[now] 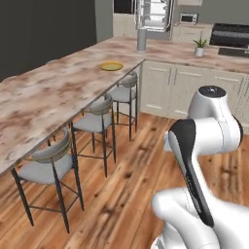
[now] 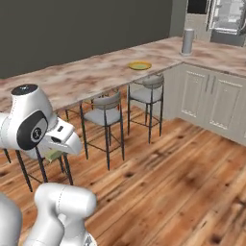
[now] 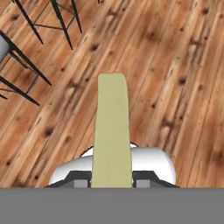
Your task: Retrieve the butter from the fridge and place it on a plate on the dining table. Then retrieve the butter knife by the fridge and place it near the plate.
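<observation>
Long marbled dining table (image 1: 44, 97) running from lower left toward upper centre of the left base view, three stools tucked beneath its near edge. Fridge (image 1: 154, 15) at the top centre of that view, doors standing open, white shelves showing; well apart from the robot now. Plate (image 1: 111, 66), yellow-rimmed, lying on the table toward its far end, upper centre-left of the frame, bare of anything.

Butter (image 3: 112, 135) filling the middle of the hand view as a pale yellowish stick, rising from the bottom edge over wooden floor. Gripper (image 3: 112, 183) clenched on the butter, one dark finger tip either side at the bottom of the frame. Same stick glimpsed at centre-left of the right base view, under the hand.

Likely step: carrying the butter to the table, fetching done, placing not yet done. Next move probably calls for closing on the table's far end, raising the hand above the tabletop, and lowering onto the plate's green centre before letting go.
</observation>
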Controlling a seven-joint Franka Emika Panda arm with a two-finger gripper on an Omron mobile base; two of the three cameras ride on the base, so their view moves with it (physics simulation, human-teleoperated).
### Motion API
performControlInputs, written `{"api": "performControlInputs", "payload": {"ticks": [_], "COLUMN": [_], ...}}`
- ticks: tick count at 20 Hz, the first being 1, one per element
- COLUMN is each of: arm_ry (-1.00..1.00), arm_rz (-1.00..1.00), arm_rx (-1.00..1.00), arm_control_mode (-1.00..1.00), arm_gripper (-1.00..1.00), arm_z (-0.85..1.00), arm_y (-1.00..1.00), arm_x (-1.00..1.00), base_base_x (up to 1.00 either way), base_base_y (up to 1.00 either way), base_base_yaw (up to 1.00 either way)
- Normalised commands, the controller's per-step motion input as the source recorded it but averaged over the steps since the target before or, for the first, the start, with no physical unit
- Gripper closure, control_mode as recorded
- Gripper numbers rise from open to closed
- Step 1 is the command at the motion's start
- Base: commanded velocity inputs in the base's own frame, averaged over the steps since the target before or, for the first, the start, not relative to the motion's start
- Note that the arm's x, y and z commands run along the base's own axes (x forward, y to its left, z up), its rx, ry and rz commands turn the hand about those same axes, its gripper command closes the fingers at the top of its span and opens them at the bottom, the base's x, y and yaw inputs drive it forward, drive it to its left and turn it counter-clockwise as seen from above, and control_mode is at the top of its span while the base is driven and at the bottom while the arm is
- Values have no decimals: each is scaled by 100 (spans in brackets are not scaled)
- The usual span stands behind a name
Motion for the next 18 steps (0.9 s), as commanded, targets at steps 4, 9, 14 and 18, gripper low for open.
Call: {"api": "performControlInputs", "payload": {"ticks": [4,9,14,18], "arm_ry": [0,0,0,0], "arm_rz": [0,0,0,0], "arm_rx": [0,0,0,0], "arm_control_mode": [100,100,100,100], "arm_gripper": [100,100,100,100], "arm_z": [0,0,0,0], "arm_y": [0,0,0,0], "arm_x": [0,0,0,0], "base_base_x": [34,29,19,4], "base_base_y": [-89,-98,-96,-96], "base_base_yaw": [48,45,45,46]}}
